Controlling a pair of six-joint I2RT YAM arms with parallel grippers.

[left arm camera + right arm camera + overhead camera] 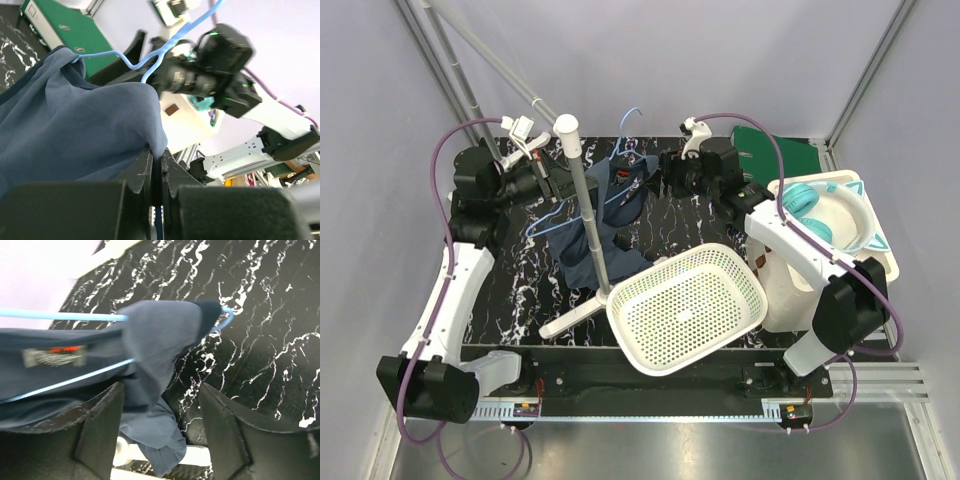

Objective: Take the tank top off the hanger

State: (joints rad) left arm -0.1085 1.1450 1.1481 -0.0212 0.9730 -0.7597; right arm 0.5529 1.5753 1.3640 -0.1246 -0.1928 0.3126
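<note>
I've got the light-blue wire hanger (60, 315) above the black marbled table (520, 270), hook toward the far wall, long axis left-right. The dark navy tank top (75, 125) is draped on it. Left gripper (156, 172) pinched tight on the wire. Right gripper (162, 430) fingers are spread astride the cloth. White-grey stand pole (582, 195) crosses in front. White perforated basket (685, 305) near. Pale lilac walls (720, 50).

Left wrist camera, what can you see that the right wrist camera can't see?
Only the left wrist view shows the right arm, a green box and its own jaws pinched shut on cloth. Only the right wrist view shows a white stand foot and its own jaws standing apart. Both show the navy tank top draped on the light-blue hanger.
</note>
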